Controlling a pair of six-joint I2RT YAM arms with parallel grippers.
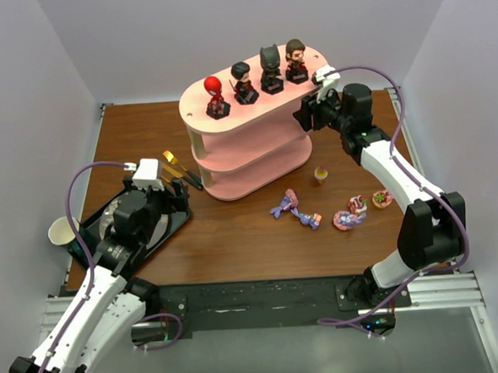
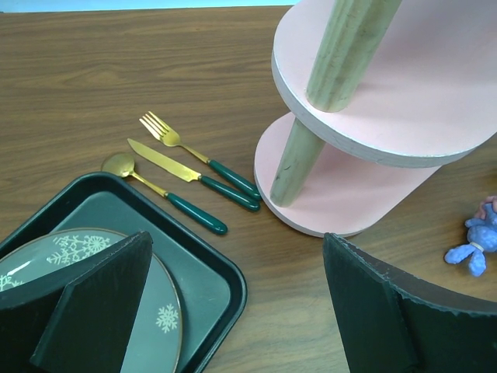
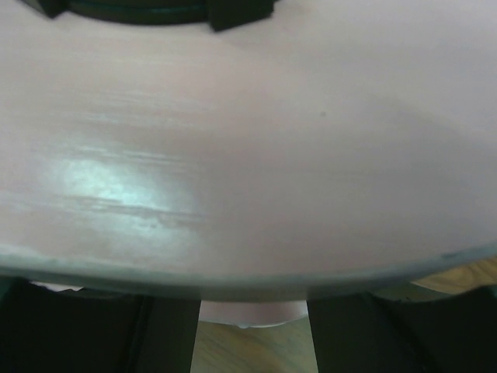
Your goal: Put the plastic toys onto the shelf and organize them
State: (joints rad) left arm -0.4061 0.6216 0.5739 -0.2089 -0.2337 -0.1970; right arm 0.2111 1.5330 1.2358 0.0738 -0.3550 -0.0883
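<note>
Wood table (image 1: 236,246), four figures (image 1: 244,83) atop shelf (image 1: 254,123); left gripper (image 2: 237,256) wide open beside shelf; right gripper (image 3: 254,338) at its top edge, seemingly parted, empty.

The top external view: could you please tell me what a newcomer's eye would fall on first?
The pale pink three-tier shelf at the middle of the table strikes first, four big-headed figures lined along its top board, from the red one to the brown-haired one. Then the small pony-like toys scattered on the table before its right end, with the right gripper close beside that end.
</note>
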